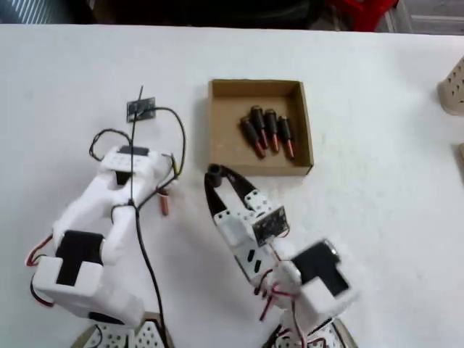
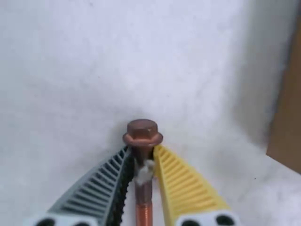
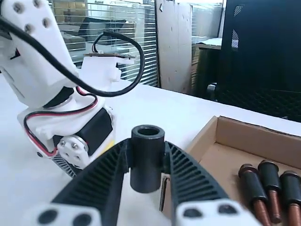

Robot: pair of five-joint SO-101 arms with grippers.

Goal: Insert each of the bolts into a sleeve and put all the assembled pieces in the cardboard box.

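The left tool (image 2: 141, 151) was clamped on the shank of a copper bolt (image 2: 143, 135), head outermost, long axis running out along the tool. To its right and apart, the right tool (image 3: 146, 149) gripped a black sleeve (image 3: 147, 139) upright, bore open on top, just off the near left corner of the cardboard box (image 1: 217, 130). Bolt and bore looked not yet aligned. Four assembled pieces (image 1: 267, 130) lay inside the box

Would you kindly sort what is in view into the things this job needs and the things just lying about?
Belongs to the job:
- bolt, held in the left gripper
- sleeve, held in the right gripper
- cardboard box
- four assembled pieces lying in it

Just lying about:
- beige perforated block at the picture's right edge
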